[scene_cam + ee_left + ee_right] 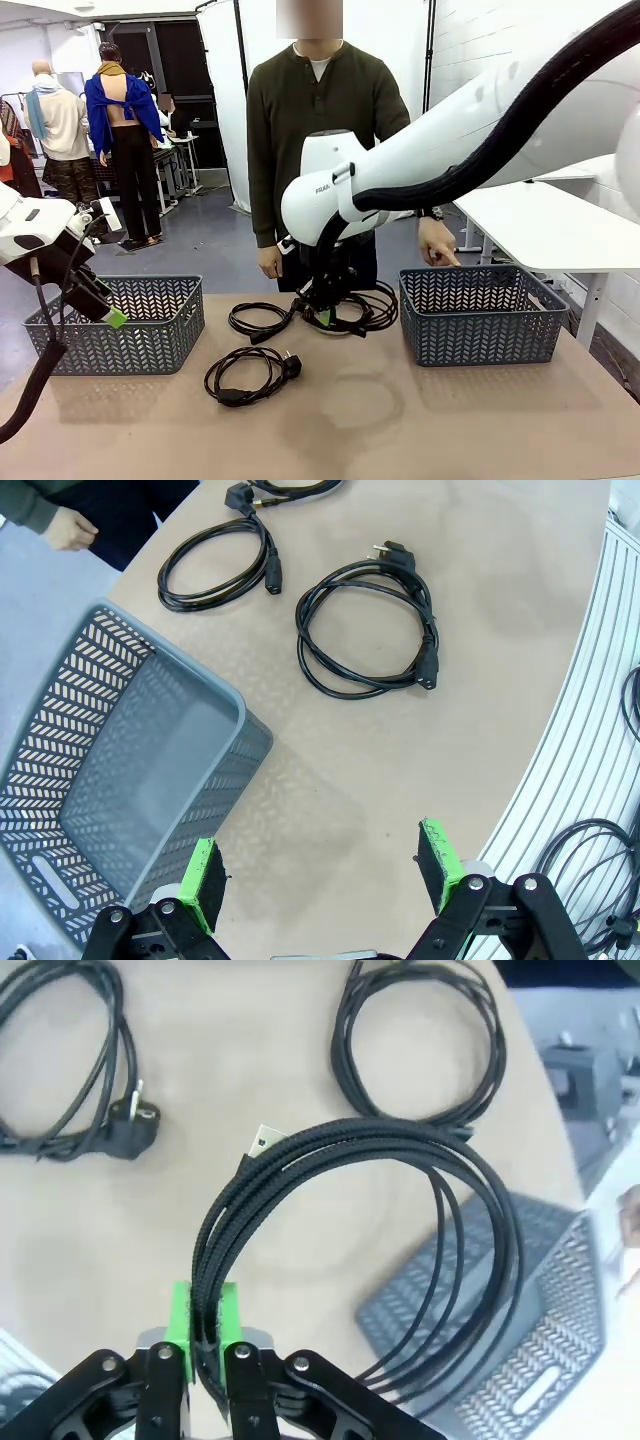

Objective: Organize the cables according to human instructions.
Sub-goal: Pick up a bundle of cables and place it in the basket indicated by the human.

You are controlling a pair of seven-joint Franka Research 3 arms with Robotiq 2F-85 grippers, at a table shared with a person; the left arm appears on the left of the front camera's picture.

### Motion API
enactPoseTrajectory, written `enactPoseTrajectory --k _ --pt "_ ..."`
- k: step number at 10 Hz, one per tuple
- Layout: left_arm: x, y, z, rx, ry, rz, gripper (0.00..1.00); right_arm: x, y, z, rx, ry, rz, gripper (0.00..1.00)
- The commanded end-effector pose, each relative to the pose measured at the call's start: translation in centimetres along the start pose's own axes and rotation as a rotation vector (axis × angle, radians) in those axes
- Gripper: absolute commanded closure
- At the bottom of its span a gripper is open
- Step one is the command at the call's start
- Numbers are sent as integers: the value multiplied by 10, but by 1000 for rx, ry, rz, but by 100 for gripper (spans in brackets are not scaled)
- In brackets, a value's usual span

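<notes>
Right tool [205, 1312] clamping cable [370, 1130], between grey baskets [120, 335]

You can see your big white round right arm [430, 140] with a thick black bumpy hose [560, 80] along it. Its black gripper [205, 1315] has bright green pads [180, 1310].

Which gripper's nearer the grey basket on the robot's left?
Left. The left gripper hovers open by the edge of that basket; the right gripper is at mid-table, shut on a cable.
</notes>
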State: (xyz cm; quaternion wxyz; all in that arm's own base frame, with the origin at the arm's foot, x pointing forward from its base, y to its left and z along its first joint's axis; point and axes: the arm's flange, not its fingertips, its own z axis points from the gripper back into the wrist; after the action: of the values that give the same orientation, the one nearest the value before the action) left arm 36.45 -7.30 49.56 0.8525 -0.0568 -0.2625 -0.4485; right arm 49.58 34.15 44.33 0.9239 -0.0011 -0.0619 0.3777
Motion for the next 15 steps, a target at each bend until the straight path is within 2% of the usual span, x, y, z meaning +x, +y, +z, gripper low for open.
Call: enactPoseTrajectory --k 1,4,6,7,8,9,15 --pt "-1 -1 0 -9 -5 14 0 -22 -14 19 -28 -29 203 100" --pt "-1 -1 0 -9 -5 14 0 -29 -41 43 -58 -12 522 100" --pt "-1 -1 0 -9 -5 14 0 -35 -56 42 -55 -4 640 100" --pt "-1 -1 0 -9 -5 14 0 -36 -63 39 -63 16 644 100" --pt "-1 -1 0 -9 -5 14 0 -38 -63 37 -62 18 582 100" --pt "-1 -1 0 -9 -5 14 0 -27 -57 43 -63 5 625 100" --pt "-1 -1 0 -9 -5 14 0 -27 -56 42 -61 7 630 100"
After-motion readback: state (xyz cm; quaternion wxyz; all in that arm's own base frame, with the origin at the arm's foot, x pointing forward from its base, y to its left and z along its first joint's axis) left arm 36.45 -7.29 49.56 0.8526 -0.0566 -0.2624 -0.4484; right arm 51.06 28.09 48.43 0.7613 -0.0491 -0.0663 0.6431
